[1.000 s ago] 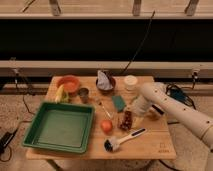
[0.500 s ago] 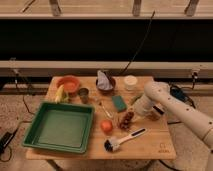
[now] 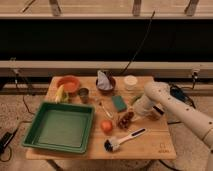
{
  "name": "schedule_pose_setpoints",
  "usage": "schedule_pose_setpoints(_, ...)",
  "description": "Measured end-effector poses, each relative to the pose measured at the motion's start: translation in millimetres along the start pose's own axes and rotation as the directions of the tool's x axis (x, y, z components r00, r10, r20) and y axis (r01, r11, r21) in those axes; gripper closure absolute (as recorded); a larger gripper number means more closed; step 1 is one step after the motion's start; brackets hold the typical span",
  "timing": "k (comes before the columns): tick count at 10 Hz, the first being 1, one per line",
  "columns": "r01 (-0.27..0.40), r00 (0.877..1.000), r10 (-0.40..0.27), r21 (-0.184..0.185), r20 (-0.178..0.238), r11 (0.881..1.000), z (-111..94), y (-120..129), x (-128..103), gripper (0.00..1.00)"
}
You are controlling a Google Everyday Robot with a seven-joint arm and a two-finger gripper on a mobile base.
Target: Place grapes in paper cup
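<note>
The grapes [image 3: 124, 120], a small dark red-purple bunch, lie on the wooden table [image 3: 155, 142] right of centre, next to an orange fruit [image 3: 106, 126]. The paper cup [image 3: 130, 82], short and cream-white, stands upright at the back of the table, right of centre. My white arm reaches in from the right, and the gripper [image 3: 132, 113] is low over the table, right at the upper right side of the grapes. The cup is well behind the gripper.
A green tray [image 3: 31, 138] fills the front left. At the back stand an orange bowl [image 3: 68, 84], a banana [image 3: 60, 93], a small dark metal cup [image 3: 83, 93] and a dark bowl with a cloth [image 3: 105, 82]. A green sponge [image 3: 119, 103] and a dish brush [image 3: 122, 140] lie near the grapes.
The arm has shifted only slightly and the gripper has stayed by the grapes. The grapes have shifted slightly and the cup has not moved.
</note>
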Motion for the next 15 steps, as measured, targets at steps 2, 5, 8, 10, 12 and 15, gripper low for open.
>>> schedule_pose_setpoints(2,-0.001,1.000,0.001,-0.001,0.000,1.000,0.4,0.3,0.5,0.80)
schedule_pose_setpoints(5,-0.002,1.000,0.002,-0.001,0.000,1.000,0.9,0.6,0.7,0.80)
schedule_pose_setpoints(8,-0.002,1.000,0.002,-0.002,0.000,1.000,1.0,0.7,0.7,0.80)
schedule_pose_setpoints(10,-0.002,1.000,0.002,-0.002,0.000,1.000,1.0,0.7,0.7,0.80)
schedule_pose_setpoints(12,-0.002,1.000,0.002,-0.002,0.000,1.000,1.2,1.0,1.1,0.80)
schedule_pose_setpoints(15,-0.002,1.000,0.002,-0.002,0.000,1.000,1.3,0.9,1.1,0.73)
